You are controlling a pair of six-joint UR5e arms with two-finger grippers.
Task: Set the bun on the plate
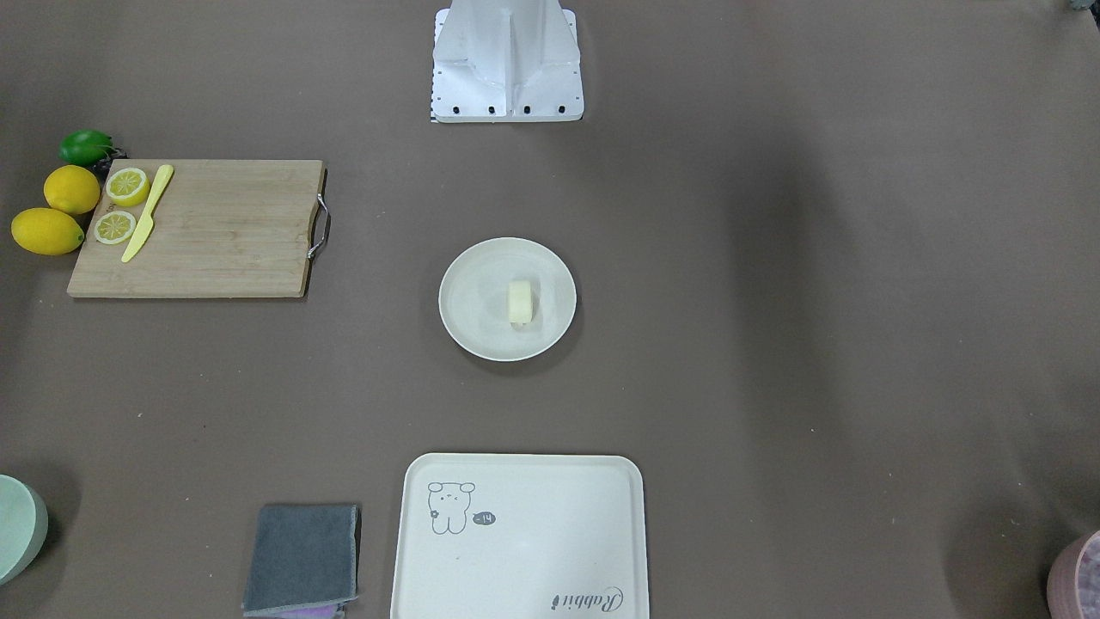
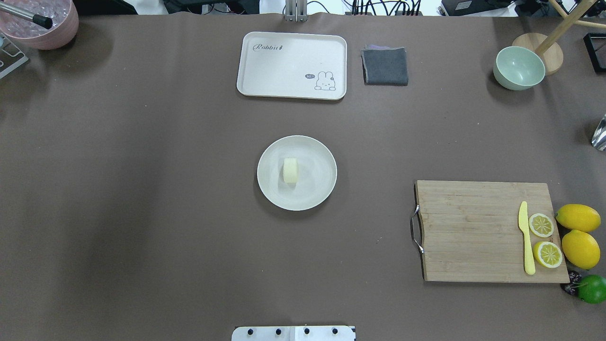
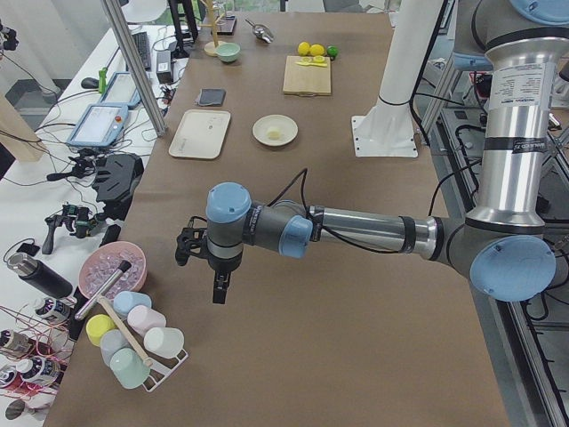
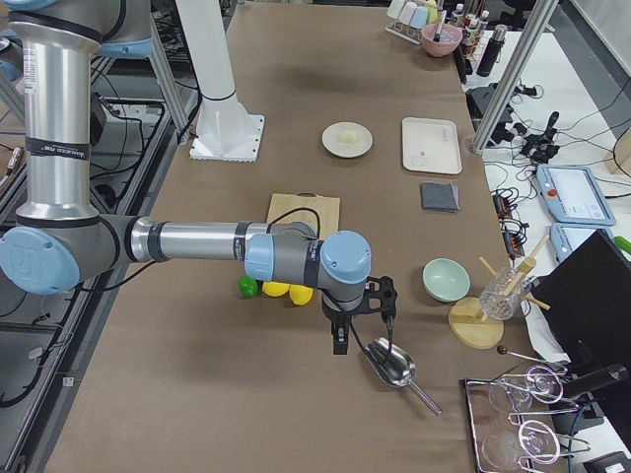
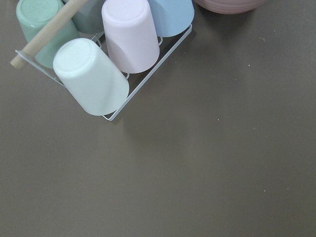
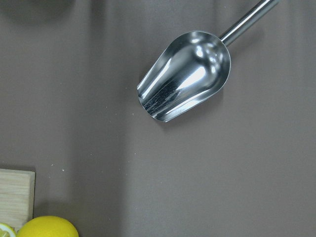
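The pale cream bun (image 2: 290, 170) lies on the round off-white plate (image 2: 318, 182) at the middle of the table, also seen as the bun (image 1: 521, 302) on the plate (image 1: 468, 301). Neither gripper is near it. My left gripper (image 3: 219, 286) hangs over the table's left end beside a cup rack, far from the plate (image 3: 263, 127). Over the right end, above a metal scoop, hangs my right gripper (image 4: 340, 340). Both show only in the side views, so I cannot tell whether they are open or shut.
Beyond the plate are a cream rabbit-print tray (image 2: 284, 66) and a grey cloth (image 2: 385, 66). A cutting board (image 2: 473, 232) with a knife and lemon halves sits right, whole lemons (image 2: 578, 218) beside it. A green bowl (image 2: 518, 68), cup rack (image 5: 98, 74) and scoop (image 6: 185, 81) stand at the ends.
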